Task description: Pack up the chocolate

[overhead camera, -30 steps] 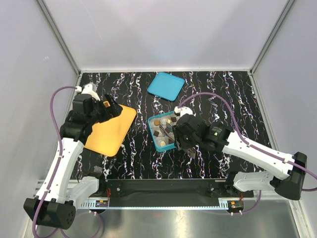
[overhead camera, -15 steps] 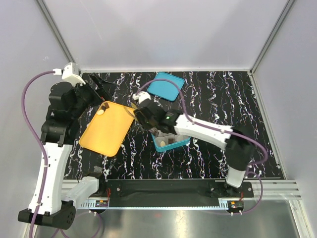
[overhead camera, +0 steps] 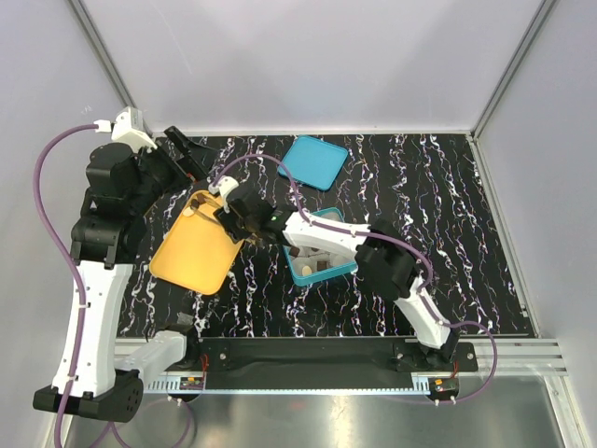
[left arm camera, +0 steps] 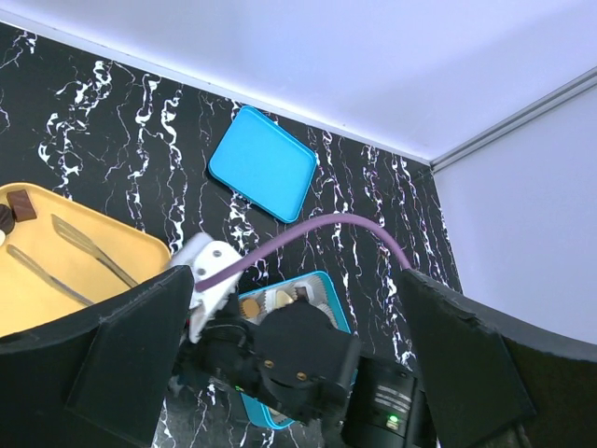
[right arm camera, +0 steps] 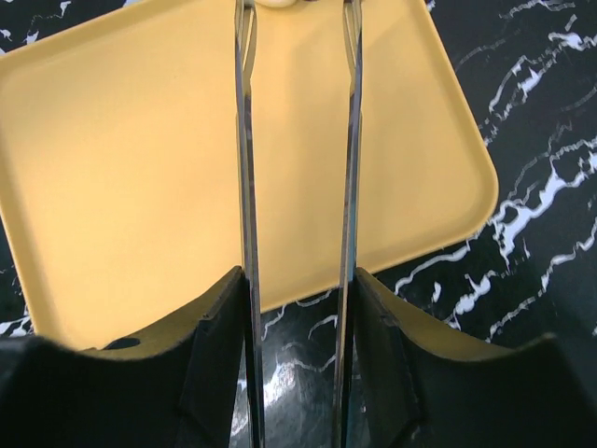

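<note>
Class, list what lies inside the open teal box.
A few chocolate pieces, pale and dark, show at the near end of the open teal box. The right arm covers the rest.

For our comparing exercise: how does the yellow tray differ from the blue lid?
The tray is yellow and larger; the lid is blue and smaller. The tray carries chocolate at its far end; the lid is bare. The right claw holds tweezers over the tray, not the lid. Both are flat, round-cornered and lie on the table.
</note>
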Robot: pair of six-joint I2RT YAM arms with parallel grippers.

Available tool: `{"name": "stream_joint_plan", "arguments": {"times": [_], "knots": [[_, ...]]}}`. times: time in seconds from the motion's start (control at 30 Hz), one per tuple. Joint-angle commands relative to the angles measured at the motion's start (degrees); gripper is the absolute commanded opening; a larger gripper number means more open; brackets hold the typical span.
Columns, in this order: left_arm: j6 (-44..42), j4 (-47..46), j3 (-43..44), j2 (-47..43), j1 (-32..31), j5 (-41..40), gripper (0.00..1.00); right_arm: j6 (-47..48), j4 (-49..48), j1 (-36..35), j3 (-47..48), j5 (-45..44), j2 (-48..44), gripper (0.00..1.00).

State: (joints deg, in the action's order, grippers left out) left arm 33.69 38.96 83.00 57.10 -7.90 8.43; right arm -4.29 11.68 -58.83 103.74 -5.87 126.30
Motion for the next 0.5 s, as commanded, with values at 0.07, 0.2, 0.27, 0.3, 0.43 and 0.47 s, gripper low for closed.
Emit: {"name": "stream_joint_plan", "arguments": {"times": [0.07, 0.2, 0.27, 0.3, 0.43, 0.47], "knots": [[0.15, -1.96, 0.24, -0.76, 0.25, 1.42, 0.99, 5.77, -2.98, -0.5, 6.81, 2.53, 3.86, 0.54], [0.14, -2.48, -1.26, -1.47, 0.25, 1.33, 0.99, 7.28, -3.15, -0.59, 8.05, 3.14, 5.71, 0.54], [0.15, -2.75, -2.14, -1.82, 0.25, 1.24, 0.99, 7.28, -3.16, -0.59, 8.93, 3.49, 6.85, 0.54], [0.15, -2.75, -2.23, -1.73, 0.25, 1.24, 0.99, 7.28, -3.16, -0.59, 9.28, 3.76, 7.38, 0.54], [0.06, -2.66, -2.58, -1.56, 0.25, 1.33, 0.99, 7.2, -3.16, -1.03, 10.86, 4.2, 9.4, 0.54], [-0.03, -2.49, -2.49, -1.47, 0.25, 1.16, 0.99, 7.2, -3.16, -1.29, 11.47, 4.2, 10.01, 0.54]]}}
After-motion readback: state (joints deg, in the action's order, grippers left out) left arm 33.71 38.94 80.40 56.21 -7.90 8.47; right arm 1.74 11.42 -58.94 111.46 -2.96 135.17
